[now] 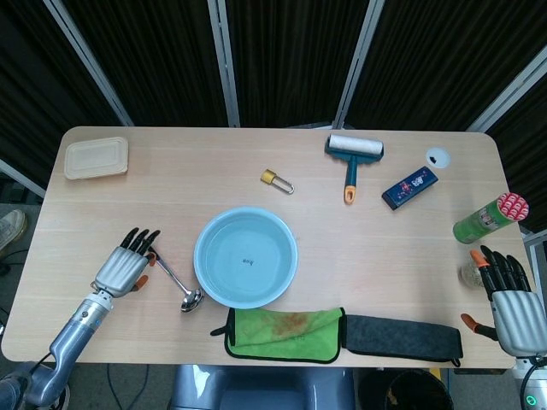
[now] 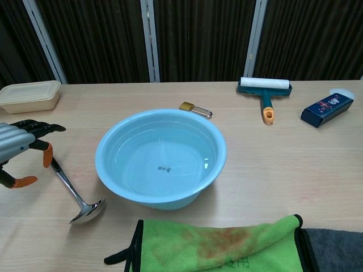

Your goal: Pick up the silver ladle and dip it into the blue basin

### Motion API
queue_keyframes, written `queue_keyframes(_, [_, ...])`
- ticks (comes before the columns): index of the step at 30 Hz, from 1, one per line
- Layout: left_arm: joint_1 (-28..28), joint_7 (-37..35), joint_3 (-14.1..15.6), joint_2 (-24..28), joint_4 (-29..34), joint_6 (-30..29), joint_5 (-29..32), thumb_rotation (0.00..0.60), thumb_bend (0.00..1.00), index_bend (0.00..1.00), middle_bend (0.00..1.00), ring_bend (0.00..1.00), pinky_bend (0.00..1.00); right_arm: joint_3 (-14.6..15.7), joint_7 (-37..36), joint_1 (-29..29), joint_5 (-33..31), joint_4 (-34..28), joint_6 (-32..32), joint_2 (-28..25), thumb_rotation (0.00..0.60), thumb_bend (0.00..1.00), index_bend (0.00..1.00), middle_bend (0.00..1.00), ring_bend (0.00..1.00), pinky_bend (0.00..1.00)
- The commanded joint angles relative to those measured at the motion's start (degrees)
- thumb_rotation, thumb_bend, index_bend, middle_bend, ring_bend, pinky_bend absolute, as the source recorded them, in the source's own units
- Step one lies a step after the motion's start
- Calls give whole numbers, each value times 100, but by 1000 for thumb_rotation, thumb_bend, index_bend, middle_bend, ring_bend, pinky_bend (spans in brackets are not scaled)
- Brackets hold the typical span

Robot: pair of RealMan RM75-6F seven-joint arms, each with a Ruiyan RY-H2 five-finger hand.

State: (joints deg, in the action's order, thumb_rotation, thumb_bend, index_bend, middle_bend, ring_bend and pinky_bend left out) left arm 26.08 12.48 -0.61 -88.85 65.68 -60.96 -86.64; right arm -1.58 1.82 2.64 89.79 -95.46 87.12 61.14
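Observation:
The silver ladle (image 1: 177, 282) (image 2: 75, 196) lies flat on the table left of the blue basin (image 1: 246, 257) (image 2: 160, 157), bowl end toward me, black handle end away. My left hand (image 1: 126, 268) (image 2: 21, 147) is down at the handle end with fingers spread and nothing held. The handle tip is hidden behind that hand. The basin holds clear water. My right hand (image 1: 508, 301) rests open near the table's right front corner, far from the ladle; it is out of the chest view.
A green cloth (image 1: 286, 332) and a dark grey cloth (image 1: 400, 337) lie at the front edge. A beige lidded box (image 1: 96, 158) stands at the back left; a brass padlock (image 1: 276, 180), lint roller (image 1: 351, 156), blue packet (image 1: 409, 188), white disc (image 1: 438, 157) and green can (image 1: 489, 218) stand farther back and right.

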Motion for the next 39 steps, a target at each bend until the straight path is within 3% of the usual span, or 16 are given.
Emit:
queue_keyframes(1, [81, 16, -29, -117, -133, 61, 28, 600, 319, 441, 0, 0, 0, 47, -17, -5, 99, 8, 10, -21, 600, 0, 0, 0, 0, 0])
queue_keyframes(20, [338, -496, 89, -808, -1172, 374, 28, 600, 322, 442, 0, 0, 0, -20, 16, 5, -51, 48, -56, 3, 600, 0, 0, 0, 0, 0])
queue_keyframes(34, [430, -732, 155, -888, -1274, 433, -12, 600, 323, 427, 0, 0, 0, -28, -41, -22, -33, 32, -1, -15, 600, 0, 0, 0, 0, 0])
queue_keyframes(39, [442, -701, 154, -856, -1250, 540, 73, 600, 341, 464, 0, 0, 0, -42, -136, 0, -52, 33, -40, -44, 600, 0, 0, 0, 0, 0])
